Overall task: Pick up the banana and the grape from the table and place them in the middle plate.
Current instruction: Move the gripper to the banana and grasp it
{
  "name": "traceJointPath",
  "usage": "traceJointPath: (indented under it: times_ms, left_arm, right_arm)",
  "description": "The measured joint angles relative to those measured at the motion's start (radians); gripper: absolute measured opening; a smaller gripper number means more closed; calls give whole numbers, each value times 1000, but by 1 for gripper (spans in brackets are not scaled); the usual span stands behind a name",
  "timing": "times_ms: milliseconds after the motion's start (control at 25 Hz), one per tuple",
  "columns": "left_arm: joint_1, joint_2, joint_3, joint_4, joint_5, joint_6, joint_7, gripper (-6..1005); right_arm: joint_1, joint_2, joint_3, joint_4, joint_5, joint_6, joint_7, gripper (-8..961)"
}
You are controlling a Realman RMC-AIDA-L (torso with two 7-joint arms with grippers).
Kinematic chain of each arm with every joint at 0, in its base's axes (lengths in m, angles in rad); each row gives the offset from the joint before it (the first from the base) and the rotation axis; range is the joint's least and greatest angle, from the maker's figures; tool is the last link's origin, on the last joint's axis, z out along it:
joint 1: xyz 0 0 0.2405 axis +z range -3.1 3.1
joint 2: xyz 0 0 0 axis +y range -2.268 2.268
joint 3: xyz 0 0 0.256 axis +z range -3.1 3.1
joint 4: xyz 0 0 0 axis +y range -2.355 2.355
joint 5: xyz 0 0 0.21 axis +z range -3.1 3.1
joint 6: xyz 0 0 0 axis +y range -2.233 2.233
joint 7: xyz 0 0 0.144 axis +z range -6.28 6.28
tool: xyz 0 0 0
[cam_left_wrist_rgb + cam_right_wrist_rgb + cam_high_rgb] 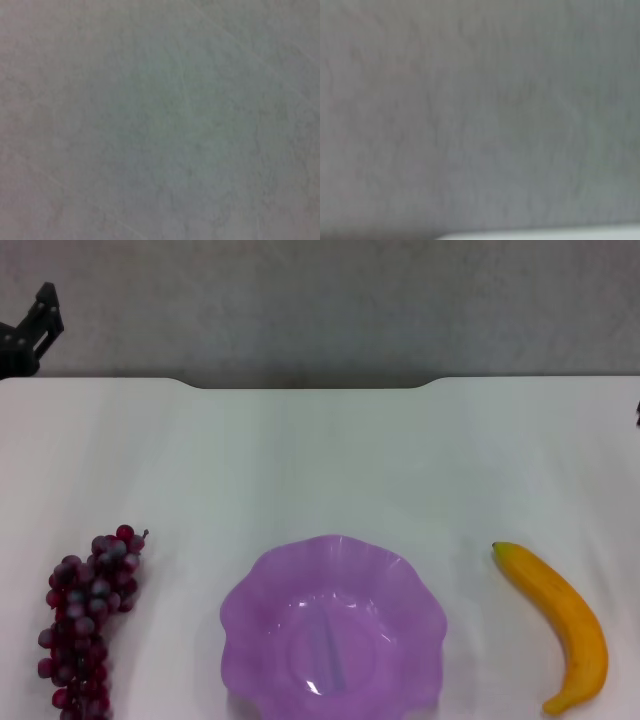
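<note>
In the head view the purple middle plate [400, 585] with its wavy rim sits at the near centre of the white table [320, 460], with nothing in it. To its left, near the front edge, the grape [85, 625] lies as a long dark red bunch. The yellow banana [565, 625] lies to the plate's right, stem tip nearest me. My left gripper [30, 330] hangs at the far left beyond the table's back edge, far from the grape. At the right edge, a dark sliver of my right gripper [637, 412] is all that shows. Both wrist views show only a blurred grey surface.
The table's far edge has a notch [310, 386] at the middle, with grey floor behind it. A thin white strip of table edge [540, 236] shows in the right wrist view.
</note>
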Motion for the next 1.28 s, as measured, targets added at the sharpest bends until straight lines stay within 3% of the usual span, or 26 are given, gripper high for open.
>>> traceJointPath:
  times_ms: [240,440,800,1080,1280]
  left_arm:
    - [1,0,-2,0,0,-1,0,746]
    - [2,-1,-3,-2,0,-6,0,745]
    - [5,-1,-11,-2,0,-13,0,743]
    - [6,1,-13,-2,0,-13,0,742]
    - [6,2,-13,-3,0,-13,2,741]
  right_arm:
    - [108,-2,126,89,-6,278,60,772]
    - [186,-1,149,163,-110,409,145,759]
    - [229,0,101,157,-210,506,235,694]
    - [251,-1,93,168,-225,562,256,702]
    - [278,-1,87,201,-340,615,354,706]
